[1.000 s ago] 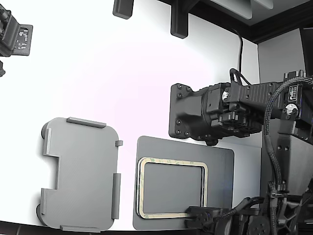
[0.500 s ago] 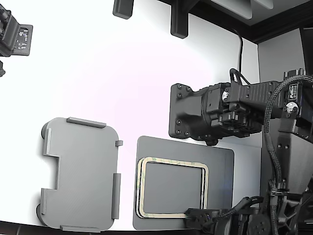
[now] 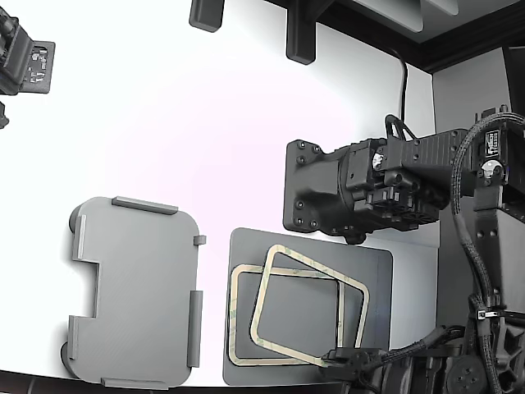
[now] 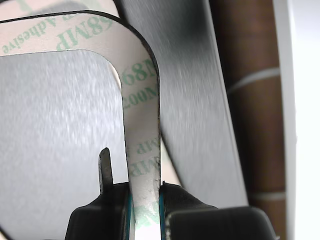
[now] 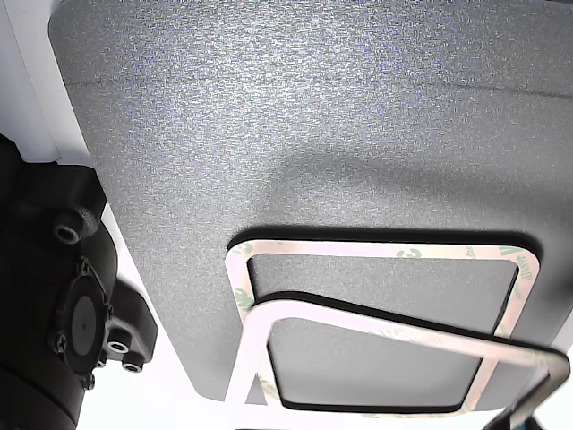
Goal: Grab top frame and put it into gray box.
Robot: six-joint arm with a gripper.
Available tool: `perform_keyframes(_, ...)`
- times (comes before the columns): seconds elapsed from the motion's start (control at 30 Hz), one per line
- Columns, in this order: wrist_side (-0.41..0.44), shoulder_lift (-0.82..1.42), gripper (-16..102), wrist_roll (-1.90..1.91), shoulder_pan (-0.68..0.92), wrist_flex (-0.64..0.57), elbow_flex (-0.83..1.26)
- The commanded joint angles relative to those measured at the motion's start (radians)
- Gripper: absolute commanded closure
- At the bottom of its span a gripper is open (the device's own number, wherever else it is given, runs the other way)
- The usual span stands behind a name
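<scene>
The top frame (image 3: 260, 297), thin and tan-cream, is lifted off the stack and tilted, turned askew above the look-alike tan frame (image 3: 232, 316) that still lies flat on the dark gray mat (image 3: 373, 264). My gripper (image 3: 340, 357), at the bottom of the exterior view, is shut on the top frame's near edge. In the wrist view the gripper (image 4: 145, 200) pinches the frame's strip (image 4: 141, 125), which carries green print. The other view shows the raised top frame (image 5: 403, 333) over the lower frame (image 5: 376, 250). The gray box (image 3: 135, 291) lies empty at the exterior view's left of the mat.
My black arm's base stands by the mat's far edge, with cables (image 3: 459, 246) at the exterior view's right. Black fixtures (image 3: 299, 37) stand at the white table's far edge, and a camera mount (image 3: 25, 61) at the far left.
The top frame has come up off the lower frame and rotated, its far end now raised and askew. The gripper at the bottom has shifted slightly right. The arm's base has stayed put.
</scene>
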Motion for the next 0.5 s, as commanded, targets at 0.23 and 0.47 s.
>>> perform_keyframes(0.23, 0.166, 0.078, 96, 0.772, -0.1, 0.097, -0.184)
perform_keyframes(0.47, 0.23, 0.146, 97, 1.256, -0.189, 0.101, -0.183)
